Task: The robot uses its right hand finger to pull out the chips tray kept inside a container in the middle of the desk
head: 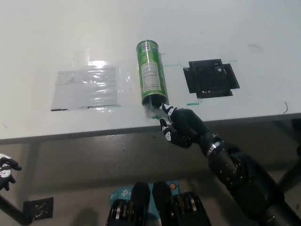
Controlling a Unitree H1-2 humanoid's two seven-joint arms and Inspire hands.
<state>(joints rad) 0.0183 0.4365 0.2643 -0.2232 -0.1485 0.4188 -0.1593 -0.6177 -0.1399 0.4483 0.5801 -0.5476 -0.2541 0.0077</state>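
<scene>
Closest to the camera, the black left hand (pixel 5 170) is parked way down at the lower left edge, well below the desk and only partly in frame, so I can't tell how its fingers are set.

Next up, the black right hand (pixel 181 126) comes in from the bottom right and sits right at the front edge of the desk (pixel 37 37). Its fingers are curled loosely, not clamped around anything, and one fingertip (pixel 164 108) reaches up to the near, open end of the green chips container (pixel 151 73). Looks like it's touching or hooked at the clear tray (pixel 151 112) poking out of the mouth, but honestly the contact spot is too small and murky to be sure.

The container itself lies on its side in the middle of the desk, long axis running away from the robot, closed end at the far side, label facing up. Only a short bit of the tray shows past the opening, near the desk edge.

To the left of the can there's a shiny clear plastic sheet (pixel 87 87) flat on the surface. To the right, a black cross-shaped patch (pixel 211 77), well apart from the can.
</scene>
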